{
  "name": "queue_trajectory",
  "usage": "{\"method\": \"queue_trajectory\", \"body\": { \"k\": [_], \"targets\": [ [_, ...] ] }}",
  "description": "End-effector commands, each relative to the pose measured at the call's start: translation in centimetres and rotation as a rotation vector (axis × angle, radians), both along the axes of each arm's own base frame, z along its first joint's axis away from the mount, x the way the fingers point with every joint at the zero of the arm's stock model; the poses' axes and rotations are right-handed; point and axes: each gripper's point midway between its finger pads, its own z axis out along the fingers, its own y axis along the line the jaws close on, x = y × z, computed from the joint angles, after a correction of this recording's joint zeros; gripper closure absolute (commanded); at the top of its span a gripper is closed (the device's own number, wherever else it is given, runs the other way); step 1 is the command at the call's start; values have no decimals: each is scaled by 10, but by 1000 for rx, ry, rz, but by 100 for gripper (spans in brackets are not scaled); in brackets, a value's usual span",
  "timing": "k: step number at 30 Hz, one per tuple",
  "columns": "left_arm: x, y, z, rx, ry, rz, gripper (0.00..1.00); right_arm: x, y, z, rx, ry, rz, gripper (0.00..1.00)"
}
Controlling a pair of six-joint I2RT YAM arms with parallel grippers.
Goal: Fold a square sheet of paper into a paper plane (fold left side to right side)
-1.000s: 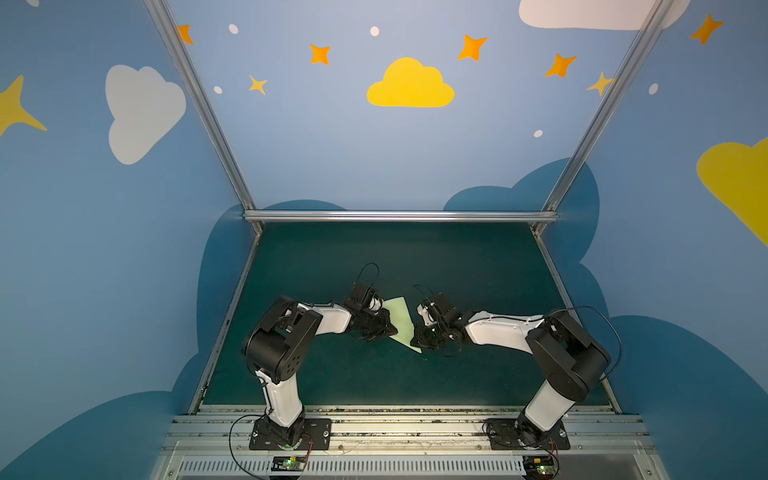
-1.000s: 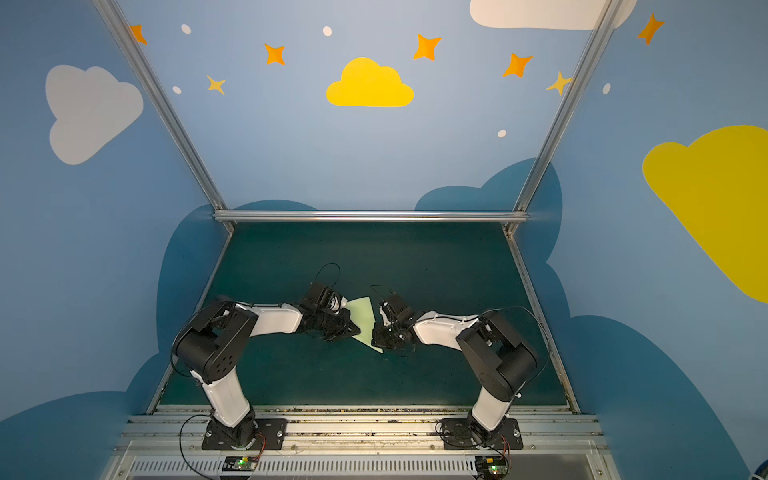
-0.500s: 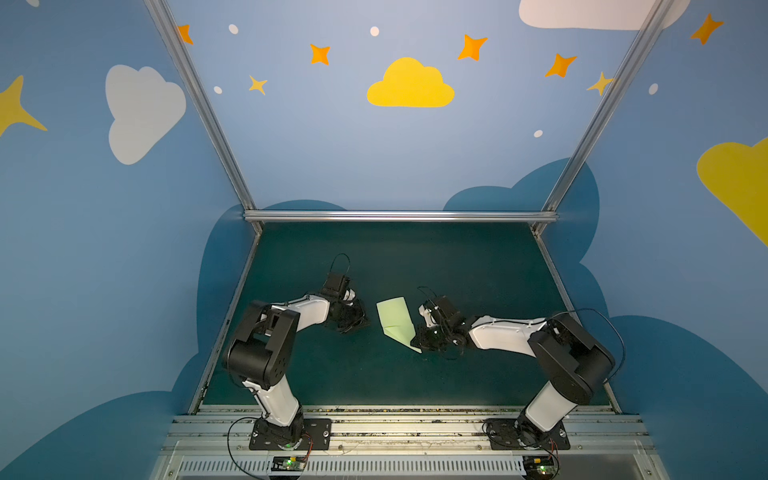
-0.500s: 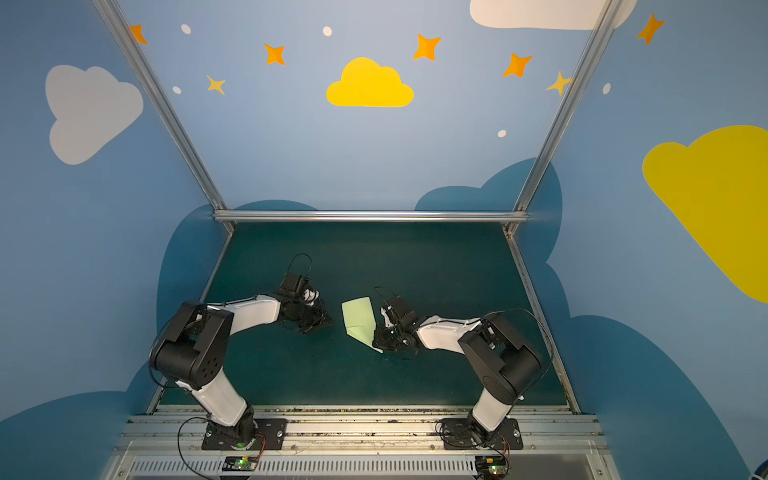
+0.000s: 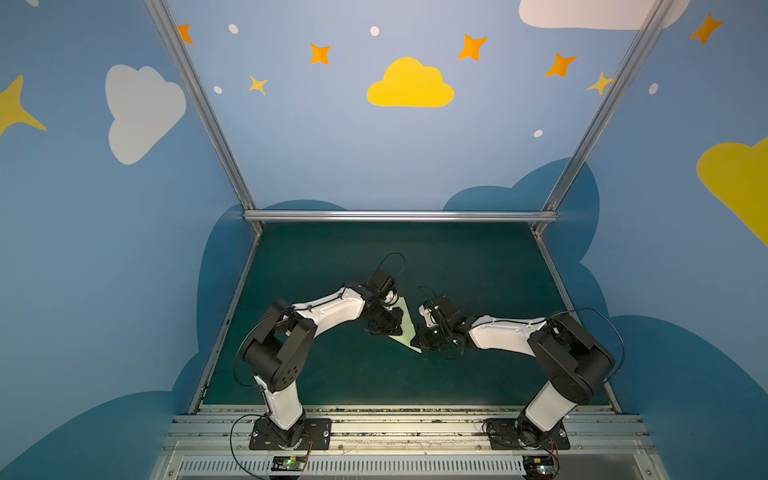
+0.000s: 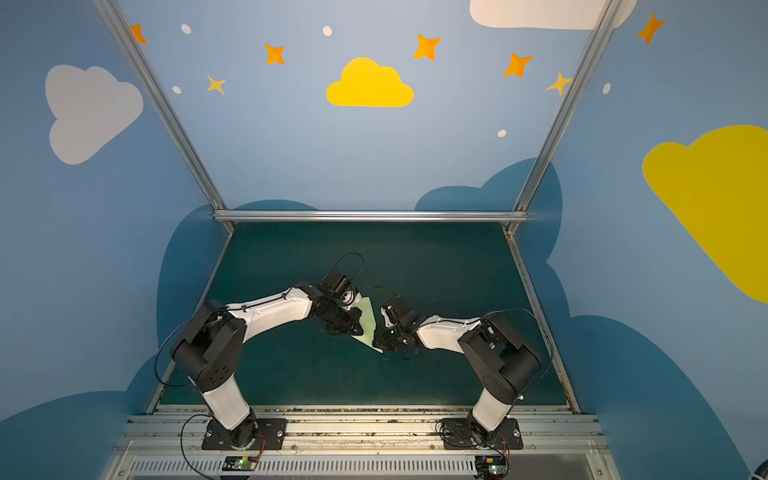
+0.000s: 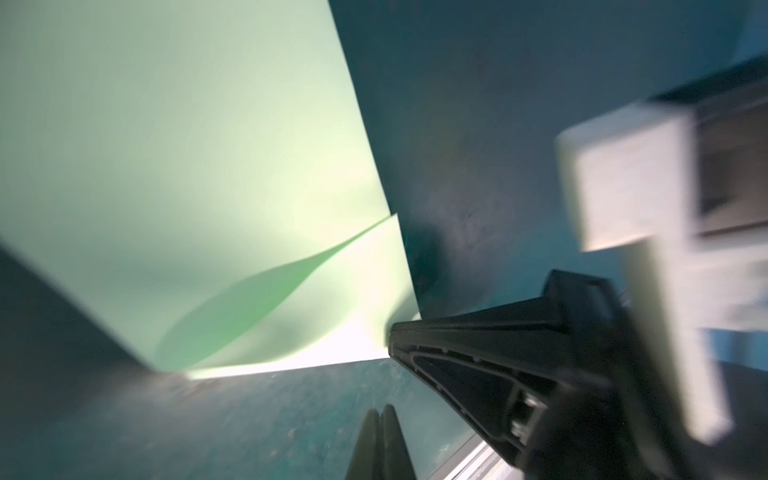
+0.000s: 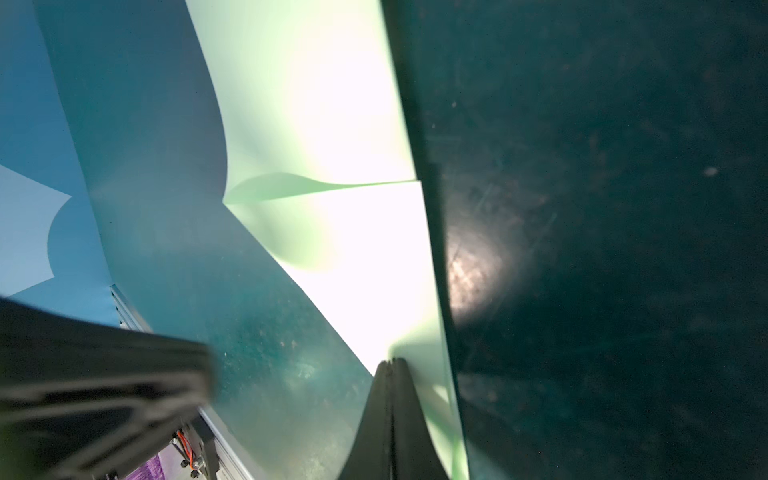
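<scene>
Dark green matting (image 5: 457,266) covers the tabletop, boxed in by blue walls (image 5: 374,166) painted with clouds and stars. At its middle, the square sheet of paper (image 5: 408,328) lies between two grippers that nearly meet. The paper is pale green and partly folded, and one loose layer bulges up off the layer beneath.

The right gripper (image 8: 390,368) is closed and empty, its paired tips resting on the paper close to one long edge. The left gripper (image 7: 380,415) is also closed and holds nothing. The paper's nearest edge lies just ahead of its tips, apparently not touching them.

The step in hand looks like flattening this fold. The right tips should press straight down as an anchor. The left tips should slide onto the raised layer and sweep along the crease, away from that anchor. Too steep a push could skid or buckle the thin sheet.
</scene>
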Motion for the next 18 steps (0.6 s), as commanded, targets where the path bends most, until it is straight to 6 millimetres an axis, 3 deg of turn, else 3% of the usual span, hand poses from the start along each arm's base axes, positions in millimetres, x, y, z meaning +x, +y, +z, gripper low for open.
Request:
{"method": "queue_trajectory", "body": {
  "k": [1,10,18],
  "targets": [
    [-3,-4,-6,45,-7,-55,96,-28,-27,-46,-158,110,8,100],
    [0,-13,-25,81,7,-87,96,-28,-27,-46,-156,111,7,100],
    [-1,-8,-37,114,21,-95,96,-29,-28,-48,-160,113,8,100]
  ]
}}
